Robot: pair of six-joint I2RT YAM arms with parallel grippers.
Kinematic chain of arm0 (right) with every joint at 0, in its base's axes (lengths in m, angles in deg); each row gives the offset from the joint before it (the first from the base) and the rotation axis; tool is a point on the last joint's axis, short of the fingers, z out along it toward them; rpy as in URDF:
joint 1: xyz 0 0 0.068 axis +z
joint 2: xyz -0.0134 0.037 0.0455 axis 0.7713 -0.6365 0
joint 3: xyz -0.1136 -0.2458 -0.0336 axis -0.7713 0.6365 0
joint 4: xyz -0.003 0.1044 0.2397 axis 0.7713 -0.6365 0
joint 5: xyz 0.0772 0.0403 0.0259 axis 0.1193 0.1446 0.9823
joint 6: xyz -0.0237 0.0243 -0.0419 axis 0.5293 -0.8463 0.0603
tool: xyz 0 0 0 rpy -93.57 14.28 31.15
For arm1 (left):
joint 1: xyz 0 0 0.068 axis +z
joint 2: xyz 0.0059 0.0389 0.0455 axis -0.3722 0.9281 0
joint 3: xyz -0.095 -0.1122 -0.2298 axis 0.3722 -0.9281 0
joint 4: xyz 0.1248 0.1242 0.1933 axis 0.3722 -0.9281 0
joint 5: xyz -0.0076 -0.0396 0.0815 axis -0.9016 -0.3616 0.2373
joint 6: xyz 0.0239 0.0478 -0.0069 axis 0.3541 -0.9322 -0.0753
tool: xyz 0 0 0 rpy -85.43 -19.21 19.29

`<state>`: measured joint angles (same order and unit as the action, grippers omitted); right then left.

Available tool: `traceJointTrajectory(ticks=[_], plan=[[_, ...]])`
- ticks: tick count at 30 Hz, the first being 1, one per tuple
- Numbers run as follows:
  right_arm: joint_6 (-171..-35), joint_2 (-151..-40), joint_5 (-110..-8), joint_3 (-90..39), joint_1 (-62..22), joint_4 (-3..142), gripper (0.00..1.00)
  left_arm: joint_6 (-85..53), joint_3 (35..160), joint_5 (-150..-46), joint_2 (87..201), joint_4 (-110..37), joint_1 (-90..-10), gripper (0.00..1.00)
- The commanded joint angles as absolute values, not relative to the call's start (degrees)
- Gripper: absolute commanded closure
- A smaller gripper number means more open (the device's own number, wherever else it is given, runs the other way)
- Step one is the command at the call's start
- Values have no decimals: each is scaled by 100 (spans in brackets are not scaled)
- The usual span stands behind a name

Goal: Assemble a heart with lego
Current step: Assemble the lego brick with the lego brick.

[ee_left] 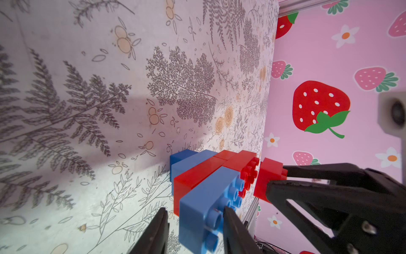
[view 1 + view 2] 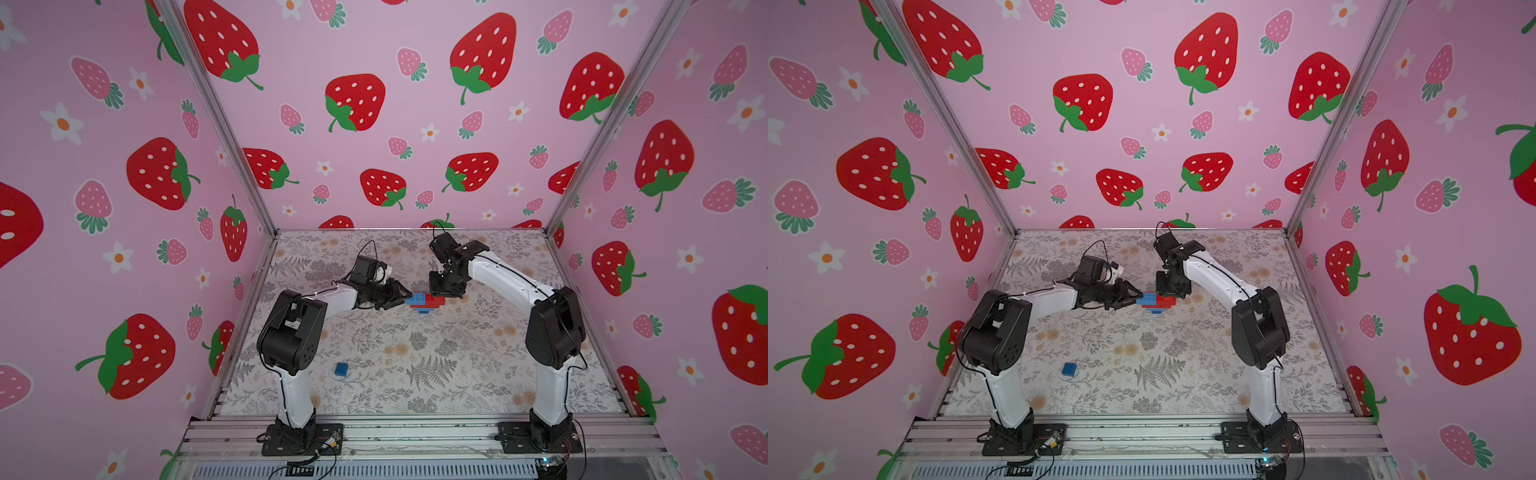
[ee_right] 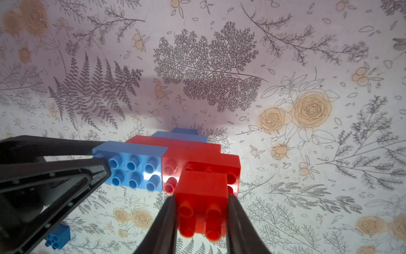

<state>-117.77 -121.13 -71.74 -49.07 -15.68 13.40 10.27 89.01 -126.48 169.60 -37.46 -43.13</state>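
Note:
The heart (image 2: 428,302) (image 2: 1158,302) lies on the floral mat mid-table, a stepped cluster of joined red and blue lego. My left gripper (image 2: 409,300) (image 1: 195,211) is open and straddles the end of the cluster's long blue brick (image 1: 204,198) (image 3: 131,154). One finger (image 1: 230,226) rests on its studs; the other stands a little off it. My right gripper (image 2: 438,293) (image 3: 202,209) is shut on a small red brick (image 3: 201,189) (image 1: 267,176). That brick hangs just clear of the studs on the cluster's red brick (image 3: 219,160).
One small blue brick (image 2: 341,370) (image 2: 1069,370) (image 3: 58,238) lies loose on the mat near the left arm's base. Pink strawberry walls enclose the table on three sides, and a metal rail (image 2: 415,428) runs along the front.

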Motion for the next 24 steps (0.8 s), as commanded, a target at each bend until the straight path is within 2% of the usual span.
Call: traceJointTrajectory(ticks=[1, 24], plan=[[-11723, -12164, -7127, -5115, -1508, 1141, 67, 941, 9058, -12651, 16986, -3801, -4342, 54], [-11713, -12348, -7090, -4998, -1480, 1265, 66, 850, 9198, -12504, 17073, -4103, -4381, 58]])
